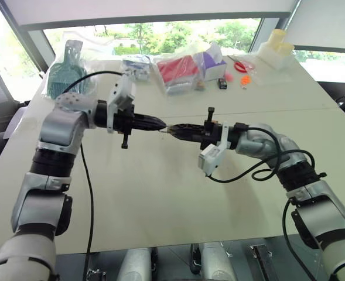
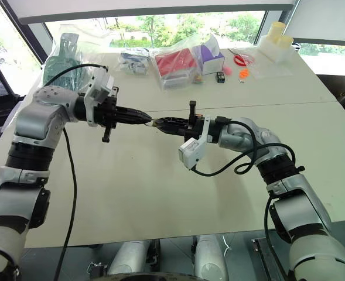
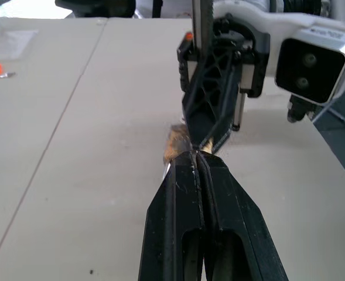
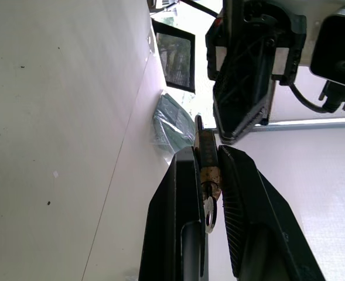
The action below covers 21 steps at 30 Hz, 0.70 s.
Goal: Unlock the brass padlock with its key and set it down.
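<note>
**Padlock held in mid-air, not yet shown open**

Both arms meet tip to tip above the middle of the table (image 1: 160,199), well clear of its surface. The right gripper (image 4: 206,175) is clamped on the brass padlock (image 4: 208,161), which sits between its two fingers with the silvery key (image 4: 209,212) hanging at one end. The left gripper (image 3: 197,159) has its fingers pressed together, its tips right against the padlock's other end; whether they pinch the shackle or merely touch it cannot be told. No view shows the shackle sprung free, so the unlocking looks in progress at best. Setting the padlock down is plainly still to come. Bags and small colourful items lie along the table's far edge, well apart from the work.
</note>
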Available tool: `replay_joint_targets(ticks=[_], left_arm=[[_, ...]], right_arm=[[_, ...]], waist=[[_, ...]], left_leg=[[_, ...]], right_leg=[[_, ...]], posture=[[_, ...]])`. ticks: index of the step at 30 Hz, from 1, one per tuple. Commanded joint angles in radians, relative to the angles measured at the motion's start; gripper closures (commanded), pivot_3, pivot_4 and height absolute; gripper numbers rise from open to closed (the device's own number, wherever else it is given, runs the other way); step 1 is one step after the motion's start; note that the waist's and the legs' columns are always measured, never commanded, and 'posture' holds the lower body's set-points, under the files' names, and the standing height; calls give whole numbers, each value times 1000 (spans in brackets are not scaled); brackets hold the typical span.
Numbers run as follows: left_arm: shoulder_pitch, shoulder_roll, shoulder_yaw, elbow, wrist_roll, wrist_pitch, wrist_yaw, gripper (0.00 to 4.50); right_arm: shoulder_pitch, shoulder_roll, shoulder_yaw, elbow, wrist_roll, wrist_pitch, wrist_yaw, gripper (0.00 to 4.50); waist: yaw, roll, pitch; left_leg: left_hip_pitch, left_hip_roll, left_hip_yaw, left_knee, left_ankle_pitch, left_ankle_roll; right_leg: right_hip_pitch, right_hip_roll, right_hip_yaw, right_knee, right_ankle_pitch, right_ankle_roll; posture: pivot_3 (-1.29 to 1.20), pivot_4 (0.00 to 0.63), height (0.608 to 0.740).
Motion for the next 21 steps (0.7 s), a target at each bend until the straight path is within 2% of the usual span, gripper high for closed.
replay_joint_targets(ticks=[1,13,21], left_arm=[[2,25,-12,-33,15,-20,-5,4468],[-21,-28,-13,93,72,-124,88,4468],[-4,-6,1,76,63,-122,82,4468]], right_arm=[[-20,3,-10,-16,28,-1,-1,4500],[-18,11,-8,-40,37,9,9,4500],[-8,12,-2,-45,52,24,35,4500]], waist=[[1,0,0],[0,0,0],[1,0,0]], left_leg=[[0,0,0,0,0,0],[0,0,0,0,0,0],[0,0,1,0,0,0]], right_leg=[[0,0,0,0,0,0],[0,0,0,0,0,0],[0,0,0,0,0,0]], posture=[[0,150,740],[0,150,740],[0,150,740]])
